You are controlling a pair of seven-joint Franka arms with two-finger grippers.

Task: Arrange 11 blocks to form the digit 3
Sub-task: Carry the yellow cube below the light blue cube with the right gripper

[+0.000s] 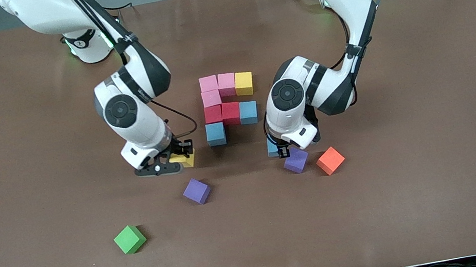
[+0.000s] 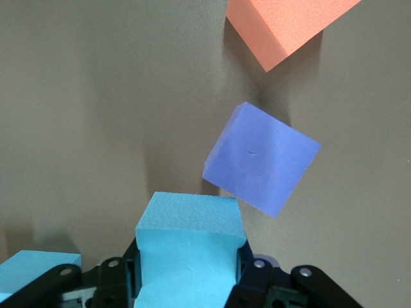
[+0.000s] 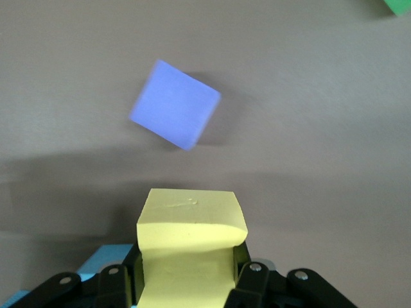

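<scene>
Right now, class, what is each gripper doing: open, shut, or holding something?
Left gripper: shut on a light blue block, beside a purple block.
Right gripper: shut on a yellow block.

Brown table, block cluster, scattered purple, orange, green cubes

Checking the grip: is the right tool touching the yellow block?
Touching: the right wrist view shows the right tool squeezing the yellow block.

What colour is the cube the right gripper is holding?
Yellow. The right gripper is shut on a yellow cube, seen best in the right wrist view.
</scene>
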